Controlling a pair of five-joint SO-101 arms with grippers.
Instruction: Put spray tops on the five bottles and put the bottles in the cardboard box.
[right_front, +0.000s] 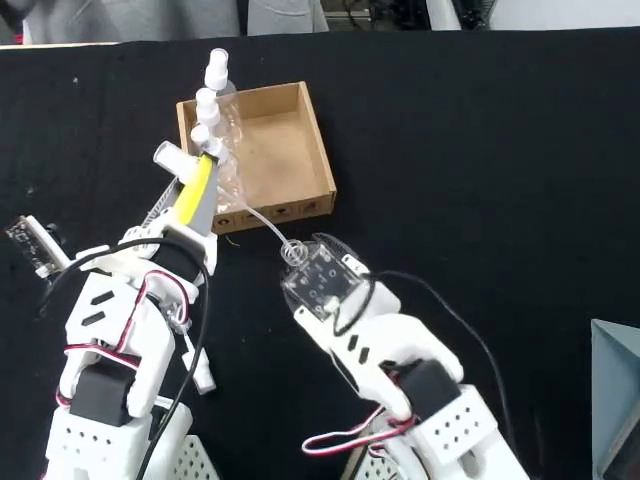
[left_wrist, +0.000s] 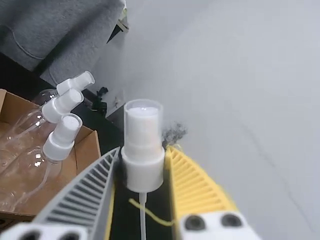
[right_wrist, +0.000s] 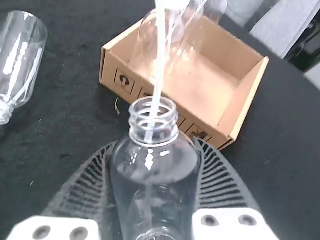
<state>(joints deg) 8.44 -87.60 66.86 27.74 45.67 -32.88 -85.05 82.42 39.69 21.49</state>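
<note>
Left pincer (left_wrist: 143, 162): clamped on a spray top (left_wrist: 143, 135), which sits between its grey and yellow fingers, just off the box's 9 o'clock wall in the high view.
Dip tube (right_wrist: 159, 65): slants from the spray top down into the neck of the clear bottle; its lower end is already inside.
Right pincer (right_wrist: 152, 150): closed around the clear bottle (right_wrist: 152, 175), whose open neck points toward 11 o'clock, at the box.
Cardboard box (right_front: 280, 150): at 11 o'clock on the counter (right_front: 480, 150); three capped bottles (right_front: 225, 120) lean along its 9 o'clock wall.
Spare bottle (right_wrist: 20, 50): uncapped, lying on the counter apart from the box.
Stage (judged): the fourth top is being fitted, with the collar well apart from the neck.
Hazard, tube: the tube enters at an angle, so pushing the top down without lining it up could buckle the tube or pull it out.
Hazard, thread: a tilted collar may cross-thread or ride on the rim.
Hazard, grip: the smooth, round bottle could turn or slide in the right pincer under load.
</note>
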